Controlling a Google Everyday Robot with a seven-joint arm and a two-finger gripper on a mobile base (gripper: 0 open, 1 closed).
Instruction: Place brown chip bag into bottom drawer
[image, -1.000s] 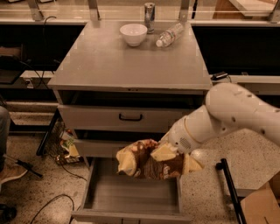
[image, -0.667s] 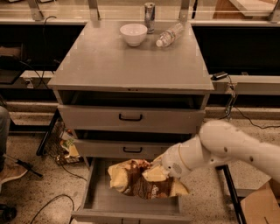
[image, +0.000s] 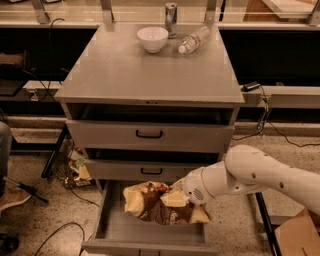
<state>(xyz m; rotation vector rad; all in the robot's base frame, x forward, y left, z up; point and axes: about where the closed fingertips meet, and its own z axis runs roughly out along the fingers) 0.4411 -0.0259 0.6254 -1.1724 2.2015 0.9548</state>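
1. The gripper (image: 180, 196) is low over the open bottom drawer (image: 145, 234), its tip buried in the brown chip bag (image: 150, 206); it is clamped on the bag.
2. Step in hand, likely: lowering the bag, then letting go.
3. The middle drawer (image: 125, 171) front sits just above, so the gripper must withdraw forward and up.

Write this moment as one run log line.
step: placing | hand: holding chip bag | chip bag: over open bottom drawer

Below the desk's front edge, the gripper (image: 186, 193) and brown chip bag (image: 152, 206) crowd the open bottom drawer (image: 116, 229), leaving its left strip free.
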